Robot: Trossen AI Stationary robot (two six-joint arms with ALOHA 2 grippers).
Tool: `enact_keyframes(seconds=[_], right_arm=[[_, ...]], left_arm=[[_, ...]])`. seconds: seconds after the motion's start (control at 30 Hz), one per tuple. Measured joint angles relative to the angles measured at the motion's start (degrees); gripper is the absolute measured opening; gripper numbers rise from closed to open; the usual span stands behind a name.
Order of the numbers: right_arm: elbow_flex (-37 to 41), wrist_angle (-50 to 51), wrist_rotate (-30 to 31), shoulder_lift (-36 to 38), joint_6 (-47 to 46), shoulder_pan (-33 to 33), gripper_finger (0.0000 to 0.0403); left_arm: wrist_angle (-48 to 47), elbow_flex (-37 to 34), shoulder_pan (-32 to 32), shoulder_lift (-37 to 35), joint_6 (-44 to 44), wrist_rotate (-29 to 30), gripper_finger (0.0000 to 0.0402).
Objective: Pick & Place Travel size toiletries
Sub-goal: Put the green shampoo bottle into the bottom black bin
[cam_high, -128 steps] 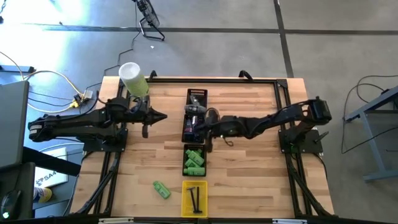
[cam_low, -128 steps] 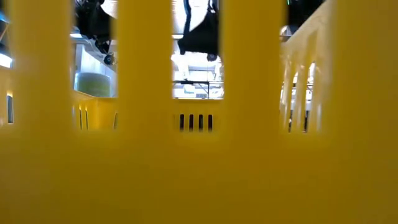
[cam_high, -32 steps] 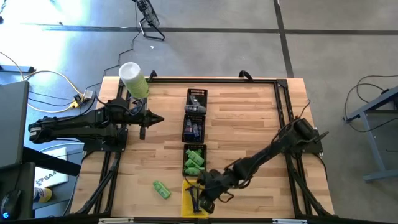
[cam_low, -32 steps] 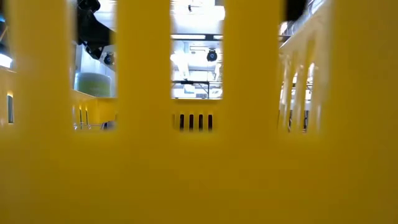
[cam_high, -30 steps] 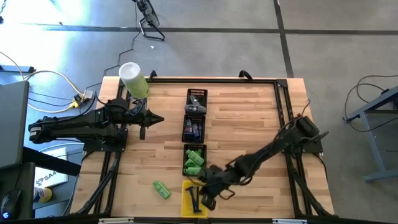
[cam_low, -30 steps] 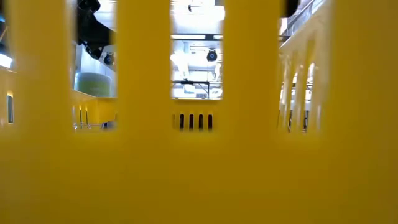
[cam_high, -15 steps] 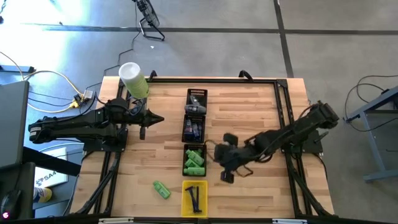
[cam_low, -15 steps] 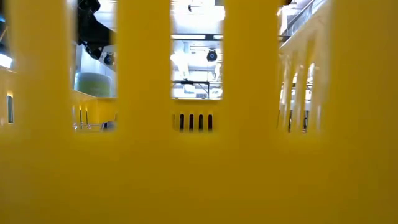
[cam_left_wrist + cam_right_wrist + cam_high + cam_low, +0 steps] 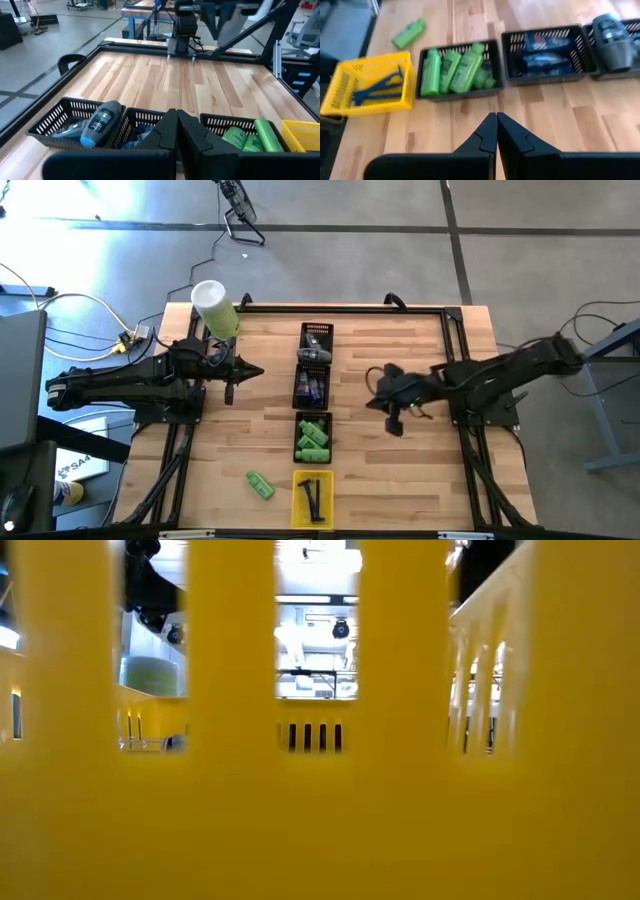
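Stray green bottle [image 9: 260, 485] lies alone on the worktop [image 9: 400, 470], beside the yellow tray [image 9: 298, 510]. Right tool [image 9: 392, 423] hangs clenched and empty, so it should unclench, then approach squarely; left tool [image 9: 232, 390] waits clenched.

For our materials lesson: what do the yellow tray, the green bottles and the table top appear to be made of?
Yellow tray: apparently moulded plastic, judging by its uniform colour and slotted walls. Green bottles: probably plastic with a slight sheen, uniformly bright green. Table top: wood, with visible planks and grain, smooth pale finish.
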State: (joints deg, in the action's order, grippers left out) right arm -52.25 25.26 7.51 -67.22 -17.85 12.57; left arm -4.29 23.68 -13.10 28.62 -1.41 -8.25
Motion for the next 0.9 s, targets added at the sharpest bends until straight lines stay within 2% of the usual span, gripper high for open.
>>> enact_keyframes(seconds=[0.17,0.37,0.67,0.9], right_arm=[[5.9,-1.4,-0.1,8.1,1.0,-2.6,0.0002],[9.4,-1.2,-0.3,16.2,3.6,-4.5,0.0002],[12.7,-0.2,-0.1,25.5,9.0,-7.3,0.0002],[18.0,-2.7,0.0,30.9,9.2,-10.2,0.0002]], left_arm=[[-0.1,0.0,0.0,0.0,0.1,0.0,0.0001],[-0.2,0.0,0.0,0.0,0.1,0.0,0.0001],[-0.2,0.0,0.0,0.0,0.1,0.0,0.0001],[-0.4,0.0,0.0,0.0,0.1,0.0,0.0001]])
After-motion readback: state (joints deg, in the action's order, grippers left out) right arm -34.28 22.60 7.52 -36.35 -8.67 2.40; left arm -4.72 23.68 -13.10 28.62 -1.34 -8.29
